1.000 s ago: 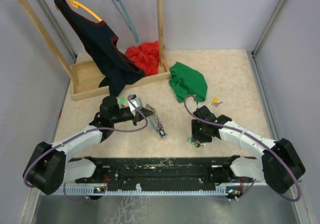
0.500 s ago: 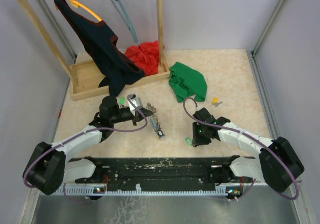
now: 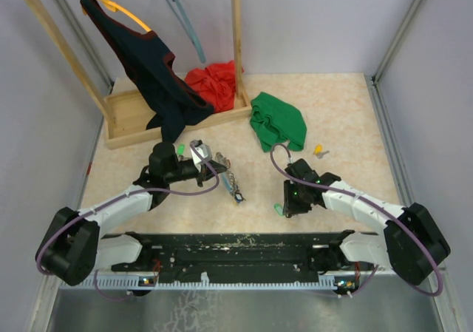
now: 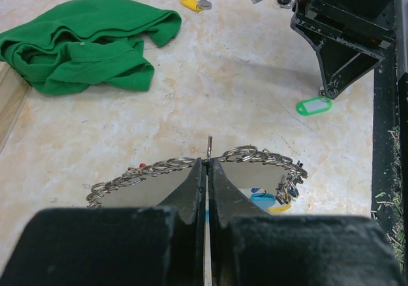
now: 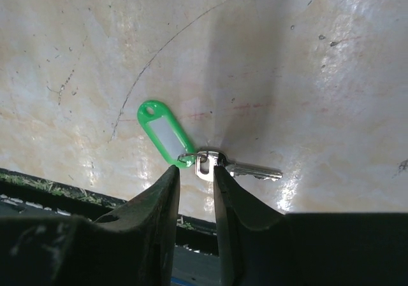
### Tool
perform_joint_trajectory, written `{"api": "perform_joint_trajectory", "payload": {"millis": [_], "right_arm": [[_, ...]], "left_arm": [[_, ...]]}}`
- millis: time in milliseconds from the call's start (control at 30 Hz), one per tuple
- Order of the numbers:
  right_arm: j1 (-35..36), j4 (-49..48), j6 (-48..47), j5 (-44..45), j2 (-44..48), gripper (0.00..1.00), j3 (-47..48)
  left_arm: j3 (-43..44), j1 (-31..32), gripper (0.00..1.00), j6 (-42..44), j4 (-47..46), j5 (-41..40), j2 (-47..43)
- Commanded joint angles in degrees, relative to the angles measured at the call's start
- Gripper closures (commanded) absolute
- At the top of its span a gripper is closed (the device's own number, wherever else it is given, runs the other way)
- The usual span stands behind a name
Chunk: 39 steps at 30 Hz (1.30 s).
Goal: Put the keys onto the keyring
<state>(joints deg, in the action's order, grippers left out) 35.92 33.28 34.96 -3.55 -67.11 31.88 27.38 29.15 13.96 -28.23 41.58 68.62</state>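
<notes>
Starting at the near edge: black rail [image 3: 236, 245] w/ both arm bases on it. Just past it, R claw [image 5: 196, 168] is down at the tabletop [image 5: 306, 57], fingers part open around the head of the green-tag key [image 5: 248, 170]. Tips are on both sides of it, but it's not pinched yet. Key lies flat on the table, blade out to one side, its green tag [image 5: 164, 135] flat on the other, joined by a small split ring.

Over to the L: L claw [image 4: 208, 165] is clamped hard on the wire of the keyring [image 4: 245, 152], wire poking up btwn the tips. Keyring hangs in the air from that claw, chains of small rings strung out either side of the grip. Light-blue plastic bit [image 4: 261, 198] and a few coloured tags are bunched at one end. The two claws are well apart.

Further back, R side: yellow-tag key [image 3: 319, 151] alone on the table, untouched, near the green cloth [image 3: 278, 121]. Behind that, wooden rack [image 3: 118, 121] on the L w/ a red cloth [image 3: 214, 79] at its base. Dark garment [image 3: 151, 73] hangs on an orange hanger [image 3: 111, 5], grey-blue hanger [image 3: 181, 18] beside it.
</notes>
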Motion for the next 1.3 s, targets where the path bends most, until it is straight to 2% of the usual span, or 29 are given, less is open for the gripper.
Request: {"api": "perform_joint_trajectory", "payload": {"millis": [0, 167, 400, 900, 1133, 1233, 1267], "right_arm": [[1.32, 0.38, -1.79, 3.2, 0.37, 0.69, 3.87], [4.35, 0.39, -2.24, 5.74, -3.99, 0.62, 5.28], [6.56, 0.7, -1.93, 9.74, -8.26, 0.63, 6.76], [6.33, -1.77, 0.59, 12.68, -10.6, 1.0, 10.02], [5.12, -3.61, 1.31, 12.11, -7.75, 1.0, 11.69], [5.01, -4.9, -2.31, 10.65, -6.43, 1.0, 11.74], [5.03, -5.11, -4.43, 9.42, -6.43, 0.93, 11.62]], "left_arm": [[1.53, 0.07, 0.99, 0.25, -2.04, 1.48, 0.27], [1.72, 0.04, 0.99, 0.46, -1.48, 1.57, 0.2], [1.96, 0.05, 0.99, 0.55, -1.13, 1.68, 0.46], [2.24, 0.08, 0.99, 0.92, -0.25, 1.49, 0.12], [2.14, 0.07, 0.99, 0.9, -0.07, 1.06, -0.37], [2.23, 0.02, 0.99, 0.9, 0.06, 1.09, -0.34], [2.18, -0.02, 0.99, 0.94, 0.1, 1.19, -0.31]]}}
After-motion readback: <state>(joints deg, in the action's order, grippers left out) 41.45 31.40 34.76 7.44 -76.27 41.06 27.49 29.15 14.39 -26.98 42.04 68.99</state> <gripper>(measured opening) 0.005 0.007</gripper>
